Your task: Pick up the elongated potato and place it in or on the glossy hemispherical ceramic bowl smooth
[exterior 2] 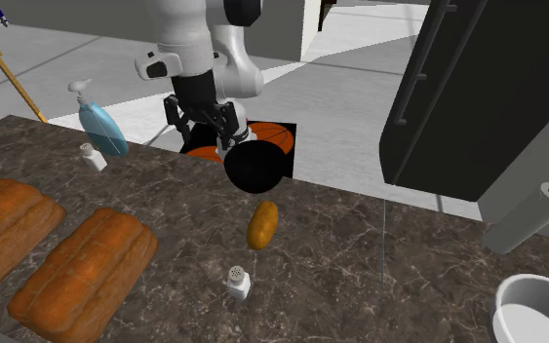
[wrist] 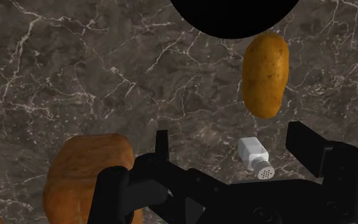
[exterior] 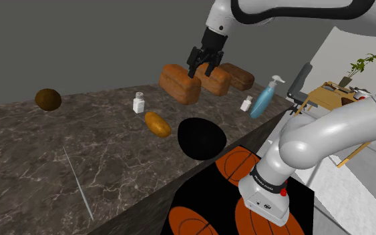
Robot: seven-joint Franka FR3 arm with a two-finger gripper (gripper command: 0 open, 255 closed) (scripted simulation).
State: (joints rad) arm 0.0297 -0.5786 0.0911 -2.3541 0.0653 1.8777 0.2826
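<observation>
Potato [exterior: 157,124] approach: bare counter [exterior: 79,140] on the shoulder view's left, air above free | black bowl [exterior: 201,138] just beside it on the right | white shaker [exterior: 139,102] near behind | row of bread loaves [exterior: 179,83] crowds the back

Readable text: none in any view.
Arm [exterior: 273,179] marking: a short line of light print on the black band just above the stand [exterior: 210,180]; too small to read.
</observation>
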